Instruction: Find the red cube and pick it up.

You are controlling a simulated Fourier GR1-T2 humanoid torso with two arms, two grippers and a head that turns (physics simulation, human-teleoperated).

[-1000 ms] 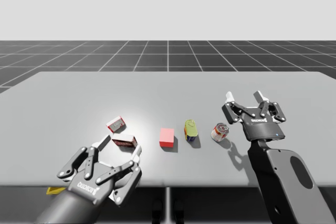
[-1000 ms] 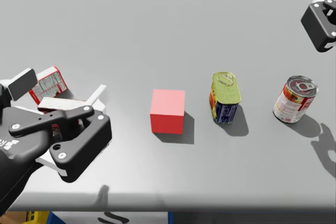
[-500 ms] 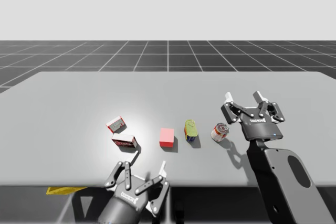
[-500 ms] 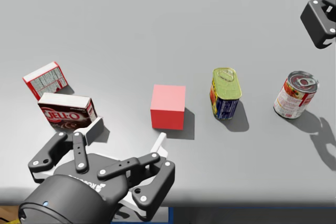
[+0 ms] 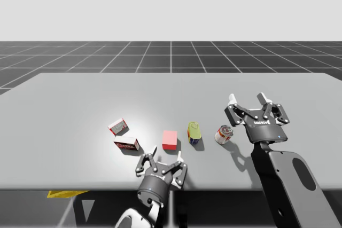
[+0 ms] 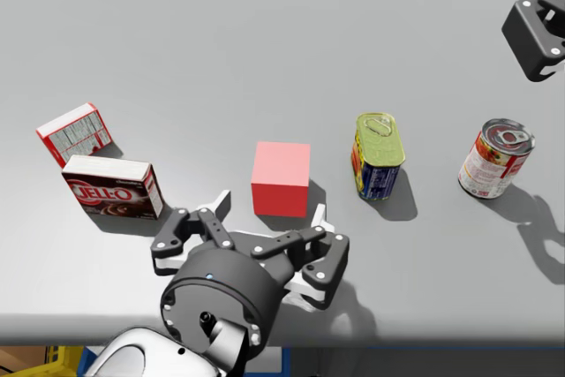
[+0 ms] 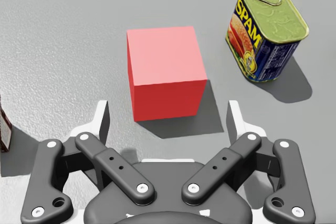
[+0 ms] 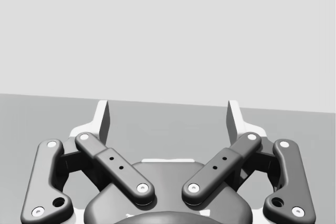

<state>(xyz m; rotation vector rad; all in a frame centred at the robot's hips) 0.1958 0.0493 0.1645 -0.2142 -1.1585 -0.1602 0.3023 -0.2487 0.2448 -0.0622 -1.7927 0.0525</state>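
Observation:
The red cube (image 5: 170,139) (image 6: 282,178) rests on the grey table (image 5: 80,94) near its front middle. My left gripper (image 5: 166,154) (image 6: 270,218) hovers low just in front of the cube, open. In the left wrist view the red cube (image 7: 164,72) lies a little ahead of the left gripper (image 7: 168,121), centred on the gap, with neither finger touching it. My right gripper (image 5: 248,100) (image 8: 168,116) is open and holds nothing, raised behind the round can at the right.
A yellow and blue rectangular can (image 5: 194,133) (image 6: 378,156) (image 7: 265,30) stands right of the cube. Further right is a red and white round can (image 5: 224,134) (image 6: 494,158). Left of the cube lie a brown box (image 6: 110,187) and a red and white box (image 6: 75,132).
My left arm has swung right along the table's front edge, from beside the boxes to just in front of the red cube. The right arm has not moved.

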